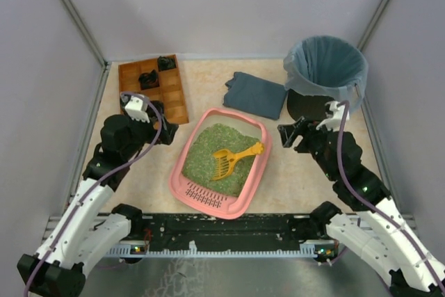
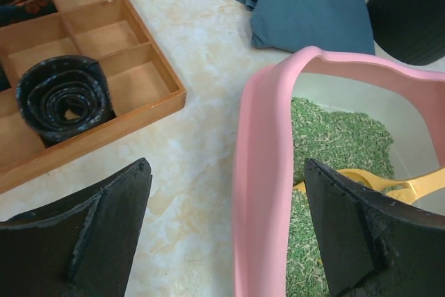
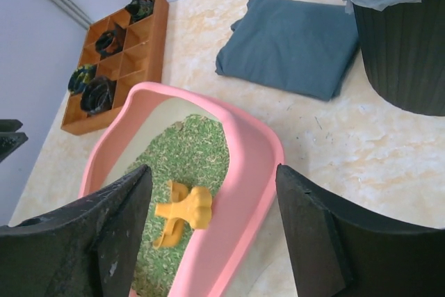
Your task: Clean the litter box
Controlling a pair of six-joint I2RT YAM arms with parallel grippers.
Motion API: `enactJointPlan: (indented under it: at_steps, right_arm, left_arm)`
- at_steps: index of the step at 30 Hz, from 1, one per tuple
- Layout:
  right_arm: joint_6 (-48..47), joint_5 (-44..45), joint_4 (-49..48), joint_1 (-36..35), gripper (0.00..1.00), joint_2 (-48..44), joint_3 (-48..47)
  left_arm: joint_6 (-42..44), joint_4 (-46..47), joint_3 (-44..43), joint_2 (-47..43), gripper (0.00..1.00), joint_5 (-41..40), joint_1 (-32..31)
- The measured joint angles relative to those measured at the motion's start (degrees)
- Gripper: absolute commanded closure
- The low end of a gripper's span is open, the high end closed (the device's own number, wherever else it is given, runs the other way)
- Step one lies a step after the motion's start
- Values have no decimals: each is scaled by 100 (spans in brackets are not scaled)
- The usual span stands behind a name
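The pink litter box [image 1: 179, 165] lies mid-table, holding green litter [image 1: 215, 147] and a yellow scoop [image 1: 233, 158], with a slotted grille at its near end. My left gripper [image 1: 167, 132] hangs open at the box's far left corner. In the left wrist view its gripper [image 2: 227, 163] straddles the pink rim [image 2: 263, 172], one finger over the table and one over the litter. My right gripper [image 1: 288, 135] is open by the far right side. In the right wrist view it [image 3: 213, 168] spans the rim [image 3: 259, 172], with the scoop's handle [image 3: 188, 211] below. Neither holds anything.
A brown wooden compartment tray [image 1: 174, 99] with dark rolled items [image 2: 64, 95] sits at the back left. A folded blue-grey cloth [image 1: 256, 94] lies behind the box. A black bin [image 1: 325, 67] lined with a blue-grey bag stands at the back right, close to my right arm.
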State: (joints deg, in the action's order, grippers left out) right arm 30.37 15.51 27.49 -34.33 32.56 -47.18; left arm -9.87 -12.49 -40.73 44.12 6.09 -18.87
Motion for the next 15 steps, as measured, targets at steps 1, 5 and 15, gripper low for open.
enactJointPlan:
  at_steps: [1, 5, 15]
  right_arm:
    - [-42, -22, -7, 0, 26, -127, 70]
    - [-136, 9, 20, 0, 25, -669, 459]
    - [-223, 466, 120, 0, 24, -1491, 997]
  left_arm:
    - [-13, -42, 24, -68, 4, -61, 0]
    - [-61, -173, 247, -492, 4, -282, 0]
    - [-28, -306, 435, -1012, 0, -863, 0]
